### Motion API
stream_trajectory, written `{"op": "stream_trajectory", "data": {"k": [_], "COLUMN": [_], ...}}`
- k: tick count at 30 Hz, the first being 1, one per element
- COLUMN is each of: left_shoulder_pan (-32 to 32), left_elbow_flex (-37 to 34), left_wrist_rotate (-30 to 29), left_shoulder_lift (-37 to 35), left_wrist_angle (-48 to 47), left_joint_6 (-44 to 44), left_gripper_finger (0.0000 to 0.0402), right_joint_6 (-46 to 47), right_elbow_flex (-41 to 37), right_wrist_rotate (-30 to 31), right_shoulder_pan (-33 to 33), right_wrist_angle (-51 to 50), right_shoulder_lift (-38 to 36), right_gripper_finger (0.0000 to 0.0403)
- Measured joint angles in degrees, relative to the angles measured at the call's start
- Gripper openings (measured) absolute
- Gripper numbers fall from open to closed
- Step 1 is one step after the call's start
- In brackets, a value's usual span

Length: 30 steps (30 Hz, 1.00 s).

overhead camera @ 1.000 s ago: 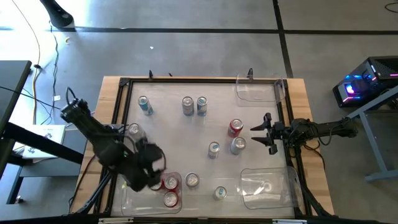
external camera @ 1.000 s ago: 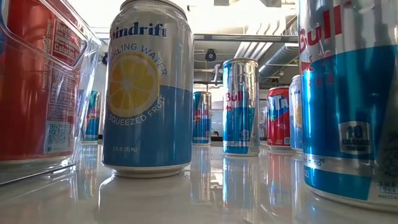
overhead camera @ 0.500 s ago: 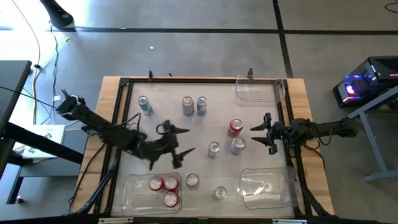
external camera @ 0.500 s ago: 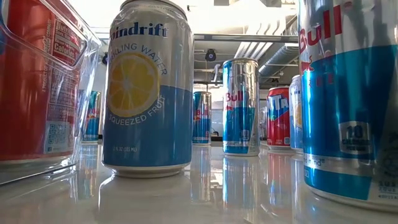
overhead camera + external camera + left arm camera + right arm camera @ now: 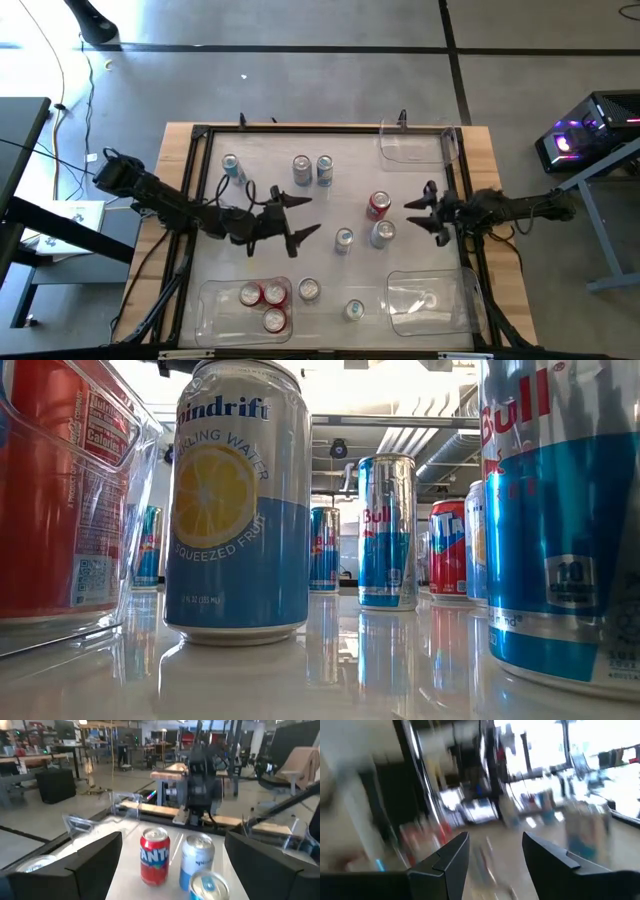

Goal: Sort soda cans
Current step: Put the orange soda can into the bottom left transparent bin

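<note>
Several soda cans (image 5: 343, 238) on glossy white table (image 5: 270, 170), workshop beyond

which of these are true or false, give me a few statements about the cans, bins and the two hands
1. The bin at the table's front left holds three red cans. True.
2. The left hand grips a can. False: it is open and empty, over the middle of the table.
3. A red can stands outside the bins, near the right hand. True.
4. The right hand is deep inside a bin. False: it hovers at the table's right side, holding nothing.
5. The bin at front right is full of cans. False: no can shows in it.
</note>
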Motion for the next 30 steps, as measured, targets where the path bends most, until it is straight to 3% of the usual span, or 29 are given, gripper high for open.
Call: {"op": "stream_trajectory", "data": {"k": [4, 7, 11, 15, 18, 23, 27, 30], "left_shoulder_pan": [-0.34, -0.32, -0.05, -0.04, -0.04, -0.04, -0.04, -0.04], "left_elbow_flex": [-0.02, -0.02, -0.02, -0.02, -0.02, -0.02, -0.02, -0.02], "left_wrist_rotate": [-0.04, -0.08, -0.15, -0.24, -0.22, -0.22, -0.21, -0.19], "left_shoulder_lift": [0.03, 0.03, 0.03, 0.03, 0.03, 0.03, 0.03, 0.01], "left_wrist_angle": [-1.28, -1.45, -1.56, -1.61, -1.73, -2.84, -3.81, -4.7], "left_joint_6": [-1.72, -1.86, -1.89, -1.89, -1.91, -2.11, -2.49, -3.26], "left_gripper_finger": [0.0349, 0.0349, 0.0349, 0.0349, 0.0349, 0.0349, 0.0349, 0.0349], "right_joint_6": [4.98, 2.07, -2.26, -3.82, -9.03, -8.74, -8.72, -10.19], "right_elbow_flex": [0.03, 2.54, 12.39, 22.63, 29.22, 41.68, 50.34, 53.96], "right_wrist_rotate": [-0.17, -0.44, 4.83, 14.16, 17.21, 11.95, 3.8, 1.23], "right_shoulder_pan": [-0.09, -0.09, -0.09, -0.11, -0.48, -4.07, -8.95, -12.45], "right_wrist_angle": [15.47, 16.9, -1.21, -15.54, -22.76, -34.95, -46.64, -51.0], "right_shoulder_lift": [-0.07, 0.61, 6.68, 19.46, 30.3, 46.39, 56.82, 62.73], "right_gripper_finger": [0.0179, 0.0179, 0.0179, 0.0179, 0.0179, 0.0197, 0.0244, 0.0285]}}
